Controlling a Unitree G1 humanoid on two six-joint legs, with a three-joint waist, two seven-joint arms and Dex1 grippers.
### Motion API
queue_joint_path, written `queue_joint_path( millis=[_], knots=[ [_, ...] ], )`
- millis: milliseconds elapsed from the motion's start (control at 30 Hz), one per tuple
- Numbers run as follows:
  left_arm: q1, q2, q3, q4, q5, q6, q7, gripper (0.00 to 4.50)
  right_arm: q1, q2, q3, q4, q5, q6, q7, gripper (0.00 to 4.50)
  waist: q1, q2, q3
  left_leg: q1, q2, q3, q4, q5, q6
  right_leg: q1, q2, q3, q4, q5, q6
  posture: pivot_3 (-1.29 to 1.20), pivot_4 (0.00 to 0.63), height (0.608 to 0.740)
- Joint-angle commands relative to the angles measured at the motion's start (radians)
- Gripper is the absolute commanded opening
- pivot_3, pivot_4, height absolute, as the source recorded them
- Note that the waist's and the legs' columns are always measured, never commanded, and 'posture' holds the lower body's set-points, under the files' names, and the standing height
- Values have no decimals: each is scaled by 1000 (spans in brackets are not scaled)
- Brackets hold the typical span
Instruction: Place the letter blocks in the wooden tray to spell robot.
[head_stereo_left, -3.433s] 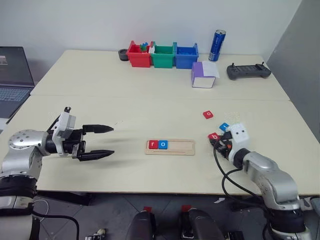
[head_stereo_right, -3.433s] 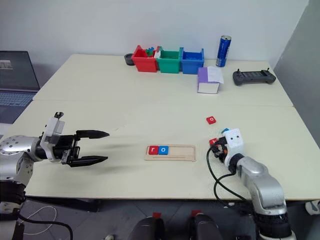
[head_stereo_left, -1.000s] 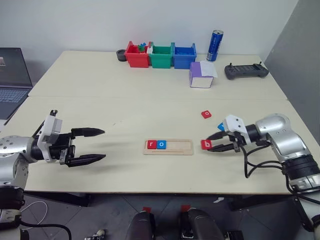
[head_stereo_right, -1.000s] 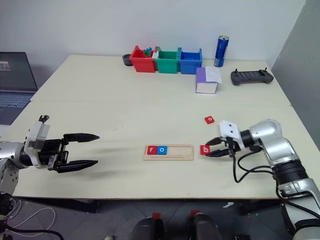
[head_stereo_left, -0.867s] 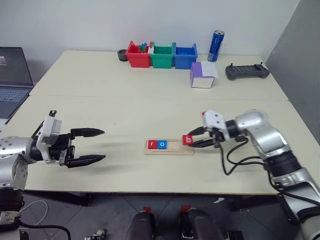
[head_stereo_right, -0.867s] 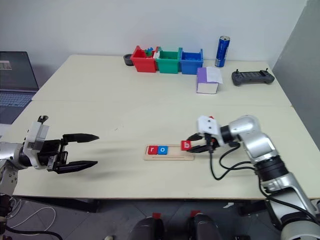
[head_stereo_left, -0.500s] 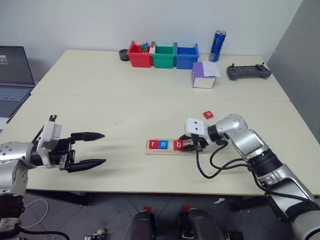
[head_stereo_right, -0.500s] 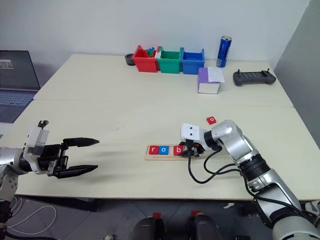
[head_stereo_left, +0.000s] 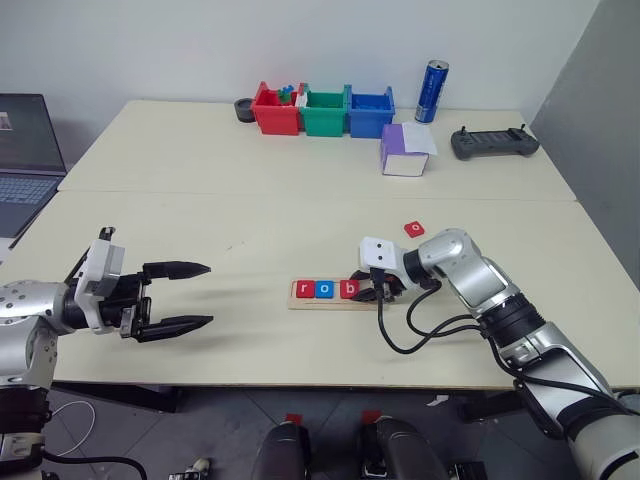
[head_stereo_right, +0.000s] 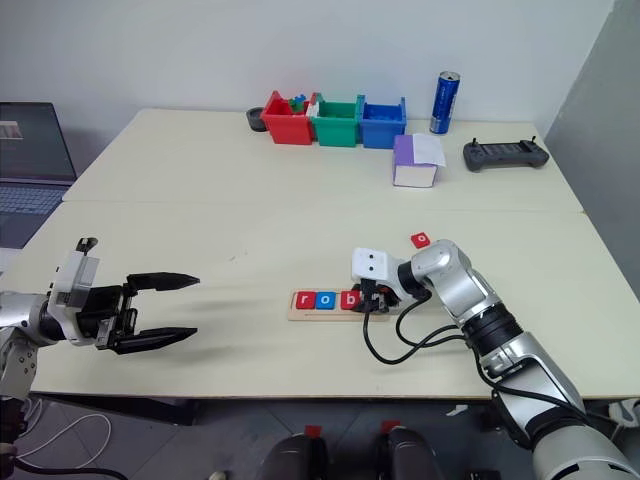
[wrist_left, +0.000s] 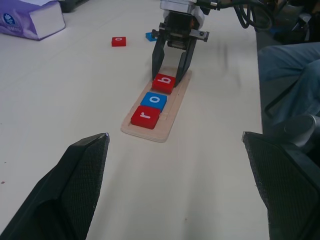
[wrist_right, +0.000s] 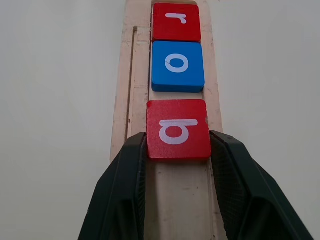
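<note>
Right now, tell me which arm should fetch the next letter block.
Right. The right gripper is at the wooden tray, holding the red b block, and the loose red block lies on its side. The left gripper hovers open, far off.

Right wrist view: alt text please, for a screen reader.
The right gripper grips a red b tile on its two sides, on the wooden tray. Beyond it in the tray sit a blue o tile and a red r tile.
</note>
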Motion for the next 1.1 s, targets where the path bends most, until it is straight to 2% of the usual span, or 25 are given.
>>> queue_joint_path(
  millis=[33, 1100],
  knots=[
    [-4, 4, 33, -20, 0, 3, 6, 4500, -27, 10, 3, 1, -1, -11, 10, 1449, 0, 0, 0, 0, 0, 0, 0, 0, 0, 0, 0, 0, 0, 0, 0, 0, 150, 740],
    [25, -2, 59, -43, 0, 10, 23, 4500, -77, 80, 34, 78, -29, -30, 26, 1449, -5, 0, 0, 0, 0, 0, 0, 0, 1, 0, 0, 0, 0, 0, 0, 0, 150, 740]
  ],
)
